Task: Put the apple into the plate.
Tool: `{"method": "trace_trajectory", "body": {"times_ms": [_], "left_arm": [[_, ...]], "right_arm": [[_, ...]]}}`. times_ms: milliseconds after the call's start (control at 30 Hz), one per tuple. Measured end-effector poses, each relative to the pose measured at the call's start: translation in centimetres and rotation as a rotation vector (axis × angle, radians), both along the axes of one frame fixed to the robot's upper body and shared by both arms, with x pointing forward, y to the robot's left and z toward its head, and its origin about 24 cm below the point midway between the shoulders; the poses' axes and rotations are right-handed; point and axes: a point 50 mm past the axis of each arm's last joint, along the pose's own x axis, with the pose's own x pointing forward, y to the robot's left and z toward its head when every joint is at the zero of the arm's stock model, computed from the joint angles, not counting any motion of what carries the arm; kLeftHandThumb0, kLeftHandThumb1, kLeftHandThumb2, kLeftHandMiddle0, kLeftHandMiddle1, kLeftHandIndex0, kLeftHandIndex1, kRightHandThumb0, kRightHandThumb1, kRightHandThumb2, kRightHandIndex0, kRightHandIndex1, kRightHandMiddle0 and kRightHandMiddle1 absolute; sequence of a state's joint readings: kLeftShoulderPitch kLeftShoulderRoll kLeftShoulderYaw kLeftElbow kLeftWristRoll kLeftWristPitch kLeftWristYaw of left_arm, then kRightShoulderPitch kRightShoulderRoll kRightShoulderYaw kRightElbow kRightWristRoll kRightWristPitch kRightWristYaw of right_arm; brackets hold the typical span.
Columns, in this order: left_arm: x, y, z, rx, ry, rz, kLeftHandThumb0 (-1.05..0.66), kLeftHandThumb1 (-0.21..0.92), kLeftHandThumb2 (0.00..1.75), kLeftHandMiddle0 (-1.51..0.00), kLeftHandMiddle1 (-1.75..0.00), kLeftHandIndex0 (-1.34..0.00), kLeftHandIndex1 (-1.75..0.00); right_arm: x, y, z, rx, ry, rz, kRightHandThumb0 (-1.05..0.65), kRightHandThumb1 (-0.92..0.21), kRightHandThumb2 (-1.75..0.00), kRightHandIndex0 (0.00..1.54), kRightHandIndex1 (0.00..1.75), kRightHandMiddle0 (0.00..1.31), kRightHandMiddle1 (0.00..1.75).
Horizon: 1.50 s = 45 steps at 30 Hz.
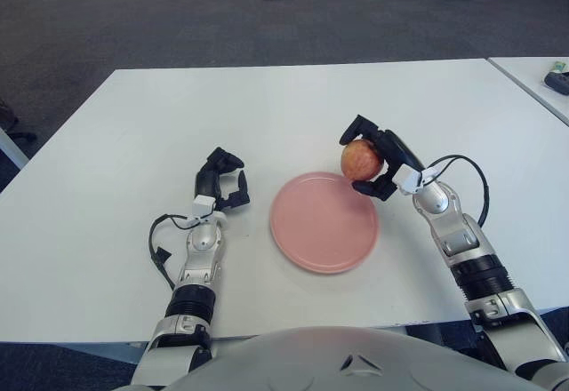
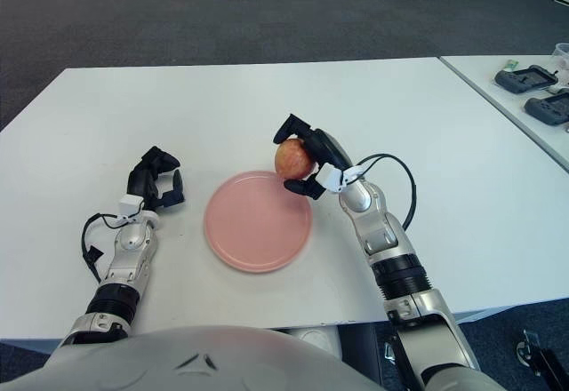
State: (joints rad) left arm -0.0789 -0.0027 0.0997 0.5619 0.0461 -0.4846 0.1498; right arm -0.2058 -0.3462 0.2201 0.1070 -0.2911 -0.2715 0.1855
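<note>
Apple (image 1: 357, 159) sits gripped in the right hand's (image 1: 372, 162) curled fingers, at the plate's (image 1: 324, 221) far right rim, while the left hand (image 1: 222, 182), empty and loosely curled, shows left of the plate.

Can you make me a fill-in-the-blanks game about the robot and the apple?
1. The apple is held by the robot's ____ hand.
2. The round plate on the white table is coloured ____.
3. The plate has ____ lying on it so far.
4. The left hand shows to the ____ of the plate, holding nothing.

Missing words: right; pink; nothing; left
</note>
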Motion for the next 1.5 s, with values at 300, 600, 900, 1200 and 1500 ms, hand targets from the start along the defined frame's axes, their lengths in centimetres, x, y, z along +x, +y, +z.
{"method": "trace_trajectory", "body": {"times_ms": [300, 600, 900, 1200, 1500], "left_arm": [[0.0, 0.0, 0.0, 0.000, 0.000, -0.003, -0.51, 0.24, 1.43, -1.29, -1.75, -0.68, -1.75], [0.0, 0.0, 0.0, -0.004, 0.001, -0.008, -0.51, 0.24, 1.42, -1.29, -1.75, -0.67, -1.75], [0.0, 0.0, 0.0, -0.009, 0.001, -0.009, -0.50, 0.25, 1.41, -1.29, -1.75, -0.66, -1.75], [0.0, 0.0, 0.0, -0.008, 0.001, -0.010, -0.50, 0.25, 1.41, -1.30, -1.75, -0.66, -1.75], [0.0, -0.1, 0.0, -0.004, 0.000, -0.012, -0.51, 0.25, 1.41, -1.30, -1.75, -0.67, -1.75]], "right_arm": [[-0.8, 1.0, 0.2, -0.022, 0.004, 0.114, 0.00, 0.10, -1.75, 0.96, 1.63, 0.69, 1.75], [-1.5, 1.7, -0.2, -0.044, 0.020, 0.168, 0.00, 0.10, -1.75, 0.96, 1.63, 0.69, 1.75], [-2.0, 2.7, -0.4, -0.094, 0.034, 0.241, 0.00, 0.09, -1.75, 0.95, 1.65, 0.69, 1.75], [-2.6, 3.8, -0.9, -0.221, 0.043, 0.295, -0.01, -0.02, -1.63, 0.85, 1.73, 0.63, 1.67], [-2.9, 4.3, -1.1, -0.297, 0.038, 0.310, -0.38, -0.26, -1.24, 0.08, 1.12, 0.07, 1.34]]}}
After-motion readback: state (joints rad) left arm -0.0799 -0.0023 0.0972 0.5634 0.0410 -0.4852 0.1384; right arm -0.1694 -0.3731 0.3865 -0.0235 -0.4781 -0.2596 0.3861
